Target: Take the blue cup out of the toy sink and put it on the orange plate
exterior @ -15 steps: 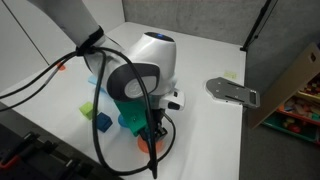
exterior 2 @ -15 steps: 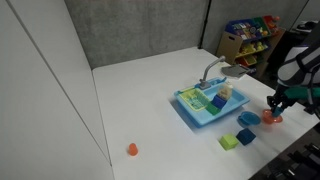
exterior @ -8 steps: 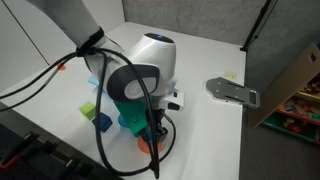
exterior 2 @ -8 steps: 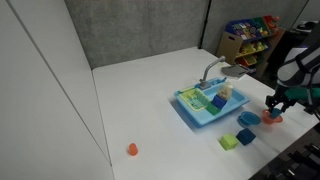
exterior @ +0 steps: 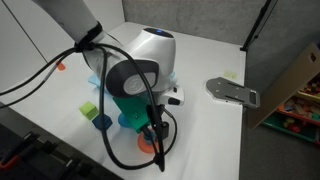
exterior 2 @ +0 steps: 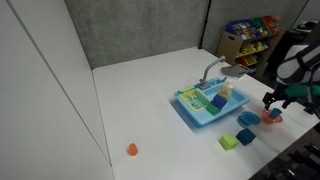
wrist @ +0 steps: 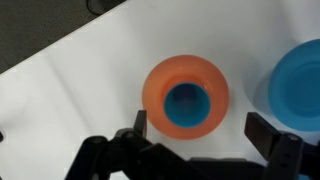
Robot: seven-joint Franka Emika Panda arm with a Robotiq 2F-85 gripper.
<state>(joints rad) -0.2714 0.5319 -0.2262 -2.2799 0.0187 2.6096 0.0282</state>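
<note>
My gripper (wrist: pixel 200 135) hangs directly above the orange plate (wrist: pixel 157 82), jaws wide apart and holding nothing. The blue cup (wrist: pixel 186 104) stands upright at the plate's centre, free of my fingers (wrist: pixel 139 124). A round blue dish (wrist: pixel 298 85) lies just beside the plate. The toy sink (exterior 2: pixel 205 108) sits apart on the white table (exterior 2: pixel 150 110).

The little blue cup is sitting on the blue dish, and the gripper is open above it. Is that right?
Not quite. The blue cup sits on the orange plate, not on the blue dish beside it, as the wrist view shows. The gripper is open above it, as you said.
</note>
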